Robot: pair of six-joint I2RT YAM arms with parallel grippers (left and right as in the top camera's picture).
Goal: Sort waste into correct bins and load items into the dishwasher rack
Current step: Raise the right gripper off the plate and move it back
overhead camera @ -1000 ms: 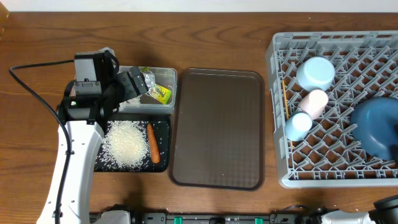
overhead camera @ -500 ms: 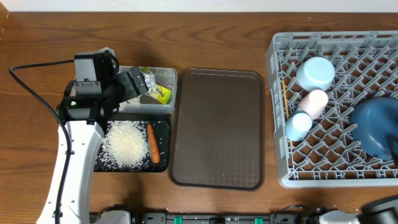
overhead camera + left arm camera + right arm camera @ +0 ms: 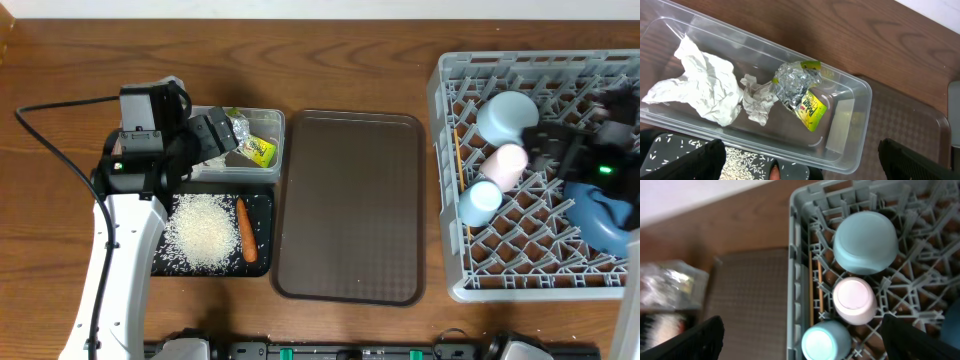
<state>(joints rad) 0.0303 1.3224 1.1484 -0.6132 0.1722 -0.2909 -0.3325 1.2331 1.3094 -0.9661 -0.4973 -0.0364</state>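
The clear tub point(image 3: 842, 142) holds white napkins point(image 3: 705, 90), silver foil point(image 3: 795, 82) and a yellow-green wrapper point(image 3: 811, 107). My left gripper point(image 3: 215, 137) point(image 3: 800, 167) hangs open over the tub's near edge. Beside the tub, the black tray point(image 3: 262, 200) carries rice point(image 3: 205, 232) and a carrot point(image 3: 245, 230). The grey rack point(image 3: 447, 180) holds the upturned bowl point(image 3: 508, 117) point(image 3: 865, 242), pink cup point(image 3: 507, 165) point(image 3: 854, 300), light blue cup point(image 3: 480, 200) point(image 3: 825, 342) and dark blue plate point(image 3: 600, 212). My right gripper point(image 3: 550, 145) point(image 3: 802, 347) hovers open above the cups, empty.
A flat brown serving tray point(image 3: 350, 205) point(image 3: 750, 295) lies between the bins and the rack. A black cable point(image 3: 50, 130) loops through the air left of my left arm. Bare wood runs along the far side.
My right arm has swung in from the lower right and now hovers over the rack, partly covering the plate. The left arm and the waste have not moved.
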